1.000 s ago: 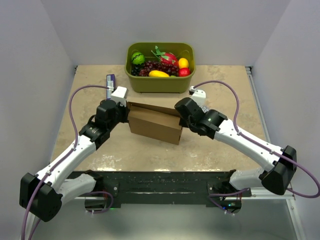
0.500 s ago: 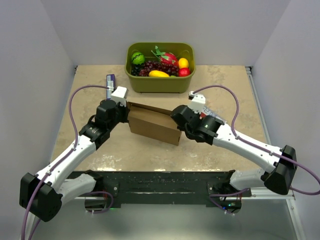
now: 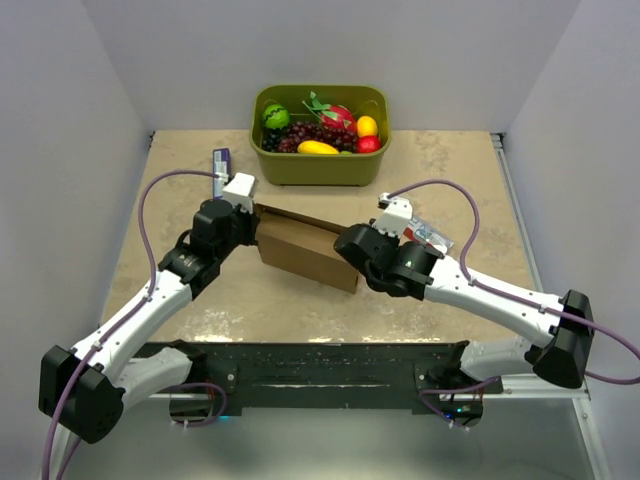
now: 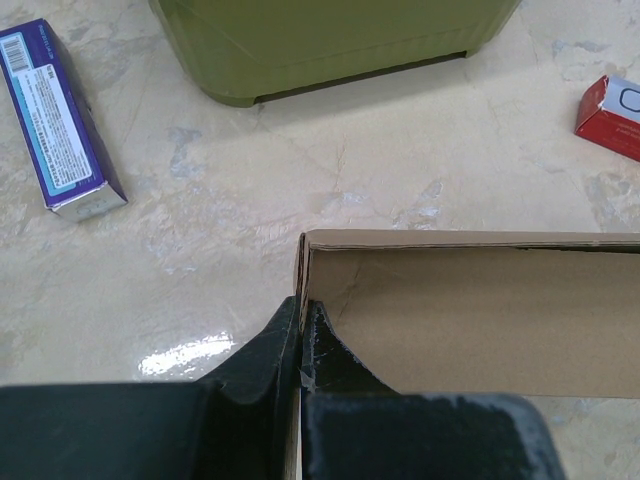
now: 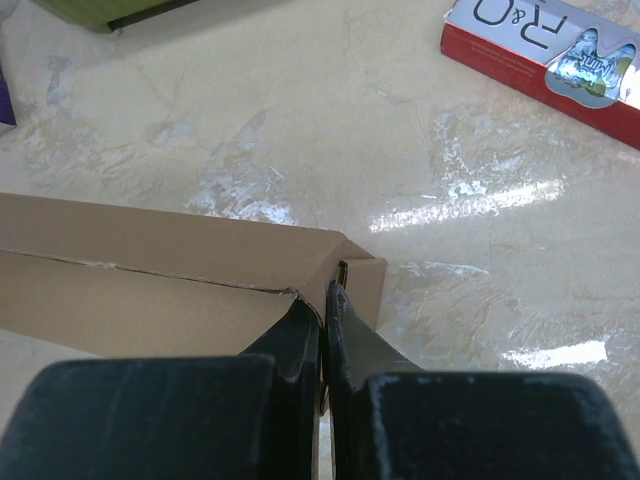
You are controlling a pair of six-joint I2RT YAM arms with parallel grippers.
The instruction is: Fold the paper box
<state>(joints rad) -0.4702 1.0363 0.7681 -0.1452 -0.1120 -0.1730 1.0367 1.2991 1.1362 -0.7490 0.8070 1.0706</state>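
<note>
A small purple carton (image 4: 60, 118) lies flat on the pale marbled tabletop (image 3: 440, 170), ahead of the left jaws and off to their left, well apart from them. The left arm (image 3: 160, 290) reaches in from the near left, and its jaws are pinched nearly together on the left end wall of the paper box (image 3: 305, 250). In the left wrist view the thin cardboard edge runs down between the two dark fingers (image 4: 270, 345). The brown box is held above the tabletop and stretches rightward from these jaws to the right jaws, with its open hollow facing the left wrist camera. Beyond the box, straight ahead of both sets of jaws, stands an olive-green tub (image 3: 320, 135) of coloured fruit, apart from the cardboard. The right arm (image 3: 480, 295) comes in from the near right. Its jaws are likewise drawn narrow, gripping a cardboard edge at the box's right end corner, as the right fingers (image 5: 350, 325) show. A red and silver carton (image 5: 545, 50) lies ahead and to the right of those jaws.
</note>
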